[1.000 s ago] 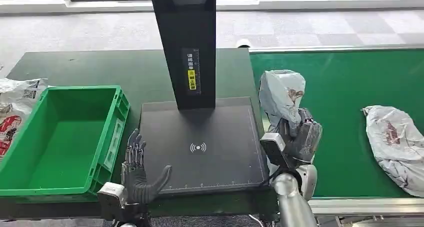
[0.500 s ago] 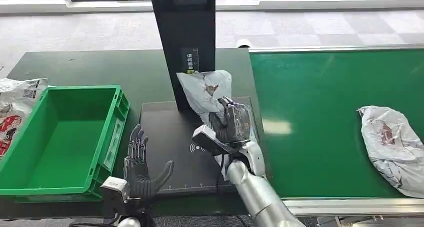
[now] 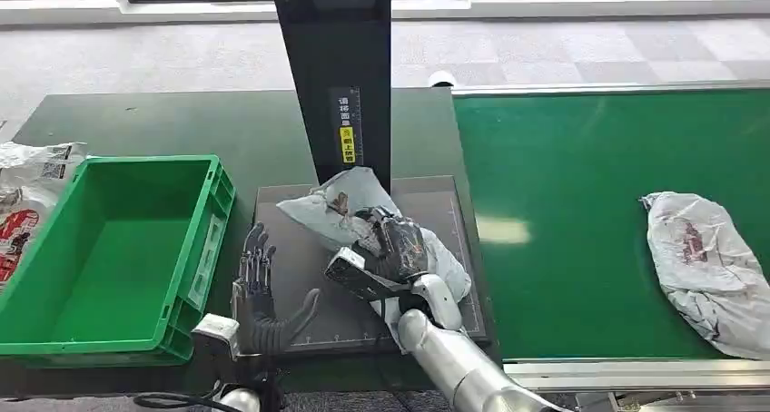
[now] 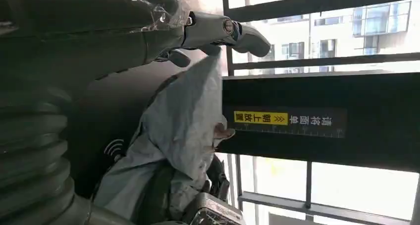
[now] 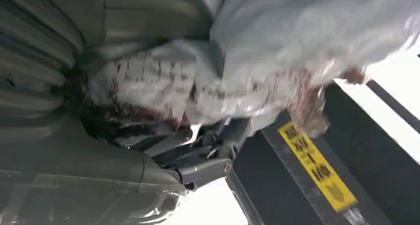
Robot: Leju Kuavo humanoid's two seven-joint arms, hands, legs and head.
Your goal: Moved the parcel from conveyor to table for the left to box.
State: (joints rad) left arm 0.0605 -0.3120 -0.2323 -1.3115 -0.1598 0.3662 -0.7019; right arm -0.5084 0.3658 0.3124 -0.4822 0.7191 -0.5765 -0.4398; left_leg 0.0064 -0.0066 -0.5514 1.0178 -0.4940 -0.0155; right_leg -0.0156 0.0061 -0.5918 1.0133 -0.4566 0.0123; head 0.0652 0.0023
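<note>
Parcel (image 3: 338, 210), a crumpled grey poly bag, gripped in the right hand (image 3: 392, 245) just right of centre frame in the head view, lying over the dark scanning pad (image 3: 291, 249) at the foot of the black post (image 3: 338, 76). Dark fingers wrapped around the bag's lower right part, upper left end of the bag spilling toward the post's base. Same bag seen in the left wrist view (image 4: 181, 121), hanging beside the post's yellow label (image 4: 260, 118), and in the right wrist view (image 5: 277, 41), pressed close against the hand (image 5: 148, 106).

Left hand (image 3: 259, 299) at lower left of centre, palm turned toward the parcel, fingers spread and upright, holding nothing, just beside the pad's left edge and apart from the bag.

Green crate (image 3: 109, 249) at left of frame on the dark green surface (image 3: 182, 122), beside the pad. Printed bags (image 3: 27, 185) at far left edge behind the crate. Second grey parcel (image 3: 708, 262) at right edge on the green conveyor belt (image 3: 581, 176), well apart from the hands.
</note>
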